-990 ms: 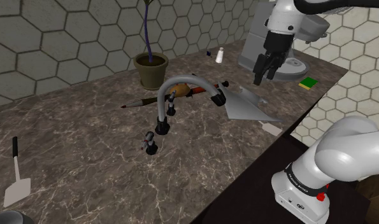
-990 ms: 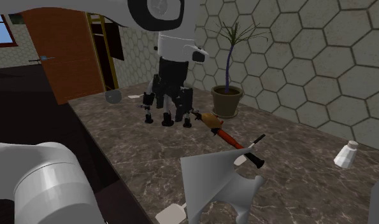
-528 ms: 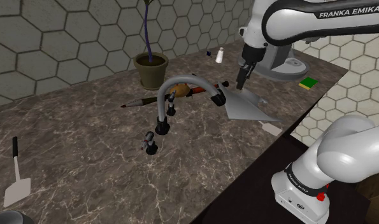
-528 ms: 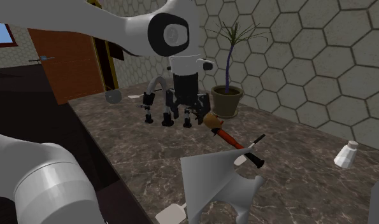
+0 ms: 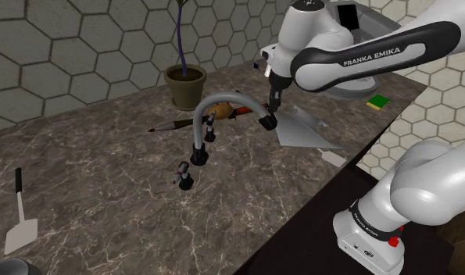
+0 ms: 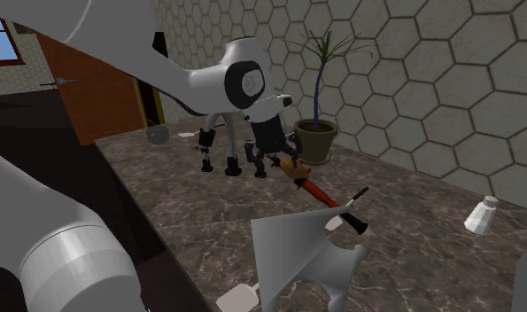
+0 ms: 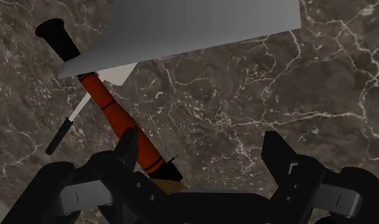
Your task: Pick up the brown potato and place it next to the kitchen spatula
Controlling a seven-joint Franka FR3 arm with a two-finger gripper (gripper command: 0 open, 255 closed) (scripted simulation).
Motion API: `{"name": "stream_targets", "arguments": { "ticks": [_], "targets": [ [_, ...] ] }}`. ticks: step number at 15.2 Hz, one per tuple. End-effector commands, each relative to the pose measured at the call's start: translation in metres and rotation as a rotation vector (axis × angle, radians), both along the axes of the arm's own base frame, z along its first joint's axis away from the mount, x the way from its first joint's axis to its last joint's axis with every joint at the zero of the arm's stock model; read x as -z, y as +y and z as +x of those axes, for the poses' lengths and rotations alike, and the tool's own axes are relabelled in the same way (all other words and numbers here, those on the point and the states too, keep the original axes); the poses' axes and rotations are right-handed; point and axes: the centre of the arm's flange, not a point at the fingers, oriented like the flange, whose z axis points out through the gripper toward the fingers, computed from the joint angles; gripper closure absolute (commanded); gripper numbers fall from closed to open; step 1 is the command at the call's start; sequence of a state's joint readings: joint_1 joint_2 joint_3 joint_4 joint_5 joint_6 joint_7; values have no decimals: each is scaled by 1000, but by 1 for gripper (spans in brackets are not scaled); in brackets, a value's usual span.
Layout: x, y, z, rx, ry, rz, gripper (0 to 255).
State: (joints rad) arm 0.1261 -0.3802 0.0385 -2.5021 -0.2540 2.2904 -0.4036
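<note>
The counter (image 5: 105,180) is dark, white-veined marbling, the wall (image 5: 66,47) pale hexagons, the potato (image 6: 293,166) seemingly tan-brown.

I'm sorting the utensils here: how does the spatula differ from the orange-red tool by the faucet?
Colour: the spatula has a black handle and a flat white blade; the orange-red tool ends in a black knob.
Place: the spatula lies alone at the shoulder view's lower left; the tool lies beside the faucet.
Cover: the spatula is fully exposed; a grey sheet hides part of the tool.
Both lie flat on the dark marbled counter.
</note>
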Motion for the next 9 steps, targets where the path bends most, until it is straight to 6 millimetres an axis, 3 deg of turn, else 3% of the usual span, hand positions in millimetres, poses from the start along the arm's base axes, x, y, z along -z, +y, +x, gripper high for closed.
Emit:
{"name": "stream_targets", "arguments": {
  "ticks": [1, 9],
  "targets": [
    [10, 13, 16, -100, -44, -38, 0],
    [62, 69, 63, -479, -204, -191, 0]
  ]
}}
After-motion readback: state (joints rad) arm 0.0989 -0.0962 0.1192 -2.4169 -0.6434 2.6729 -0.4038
